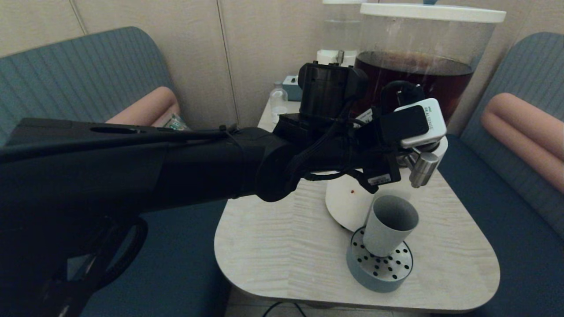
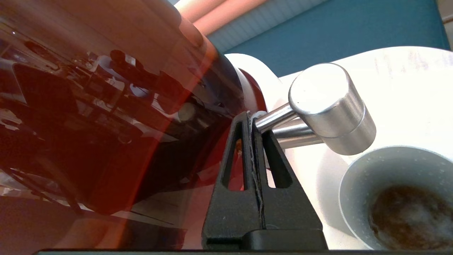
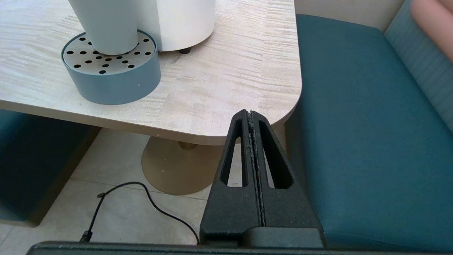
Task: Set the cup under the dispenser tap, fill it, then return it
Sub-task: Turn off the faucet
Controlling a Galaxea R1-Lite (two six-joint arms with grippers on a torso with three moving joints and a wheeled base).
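Note:
The grey-blue cup (image 1: 390,224) stands on the round perforated drip tray (image 1: 379,275), directly below the steel dispenser tap (image 1: 423,168). In the left wrist view the cup (image 2: 357,184) holds some dark brown liquid at its bottom, and no stream falls from the tap (image 2: 332,106). My left gripper (image 2: 250,118) is shut, its tips touching the tap's thin steel stem close to the dispenser body. In the head view my left wrist hides those fingers. My right gripper (image 3: 250,112) is shut and empty, hanging off the table's front right corner.
The big dispenser's white base (image 1: 343,202) and tank of brown liquid (image 1: 410,83) stand at the table's (image 1: 273,246) back right. A clear-tank dispenser (image 1: 337,35) stands behind it. Blue benches flank the table. A cable lies on the floor (image 3: 141,191).

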